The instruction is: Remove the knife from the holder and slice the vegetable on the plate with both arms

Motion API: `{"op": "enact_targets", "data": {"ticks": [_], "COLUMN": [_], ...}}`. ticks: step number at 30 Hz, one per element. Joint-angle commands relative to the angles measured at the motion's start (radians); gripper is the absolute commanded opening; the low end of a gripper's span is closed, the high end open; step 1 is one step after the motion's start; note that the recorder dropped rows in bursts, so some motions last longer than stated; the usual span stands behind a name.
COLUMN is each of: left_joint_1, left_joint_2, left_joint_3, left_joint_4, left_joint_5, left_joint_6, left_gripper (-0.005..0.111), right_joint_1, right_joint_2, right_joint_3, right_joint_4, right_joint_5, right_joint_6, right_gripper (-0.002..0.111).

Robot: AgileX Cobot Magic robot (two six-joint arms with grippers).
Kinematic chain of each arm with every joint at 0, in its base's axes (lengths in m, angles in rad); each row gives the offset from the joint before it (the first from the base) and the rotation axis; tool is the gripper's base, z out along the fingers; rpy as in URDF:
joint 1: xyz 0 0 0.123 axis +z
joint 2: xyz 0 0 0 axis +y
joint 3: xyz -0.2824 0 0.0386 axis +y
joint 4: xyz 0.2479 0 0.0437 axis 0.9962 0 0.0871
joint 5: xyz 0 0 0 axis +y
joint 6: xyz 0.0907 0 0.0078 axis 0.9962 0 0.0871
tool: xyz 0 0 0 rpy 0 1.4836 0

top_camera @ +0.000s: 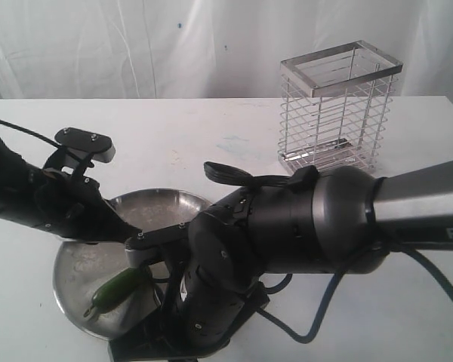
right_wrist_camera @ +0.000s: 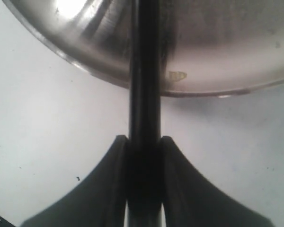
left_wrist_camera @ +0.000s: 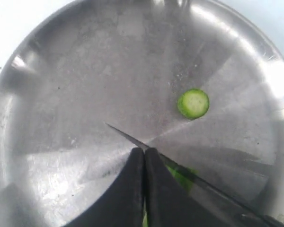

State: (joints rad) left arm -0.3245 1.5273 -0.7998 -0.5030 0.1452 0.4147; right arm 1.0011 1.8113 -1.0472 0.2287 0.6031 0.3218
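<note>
The steel plate (left_wrist_camera: 61, 71) fills the left wrist view and sits front left in the exterior view (top_camera: 75, 264). A cut round slice (left_wrist_camera: 193, 103) lies on it. My left gripper (left_wrist_camera: 144, 153) is shut, fingers pressed together, directly over the green vegetable (left_wrist_camera: 183, 178), which shows beside and through the thin slit between them. The vegetable (top_camera: 121, 290) lies at the plate's near side. The black knife blade (left_wrist_camera: 132, 139) crosses it, tip toward the plate's middle. My right gripper (right_wrist_camera: 144, 156) is shut on the knife handle (right_wrist_camera: 144, 94), just outside the plate rim (right_wrist_camera: 85, 66).
The wire holder (top_camera: 338, 113) stands at the back right on the white table (top_camera: 211, 136) with nothing in it. The bulky right arm (top_camera: 325, 219) reaches across the middle and hides the plate's right part. A cable (top_camera: 317, 324) hangs under it.
</note>
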Motion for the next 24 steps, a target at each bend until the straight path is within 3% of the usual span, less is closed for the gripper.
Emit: {"op": "enact_targets", "data": {"ticks": [1,24], "left_joint_1": [0.005,0.022], "left_joint_2": [-0.004,0.086], "left_joint_3": [-0.045,-0.074], "left_joint_4": [-0.009,-0.034], "left_joint_5": [0.045,0.019], "left_joint_6": [0.013,0.011], "left_gripper": [0.000,0.000], "right_joint_1": [0.004,0.004], "right_joint_2": [-0.004,-0.004], "right_joint_3": [-0.004,-0.004], "right_joint_4": [0.004,0.000], "right_joint_5": [0.001,-0.004], "right_joint_6": [-0.005,-0.007], "right_gripper": [0.000,0.000]}}
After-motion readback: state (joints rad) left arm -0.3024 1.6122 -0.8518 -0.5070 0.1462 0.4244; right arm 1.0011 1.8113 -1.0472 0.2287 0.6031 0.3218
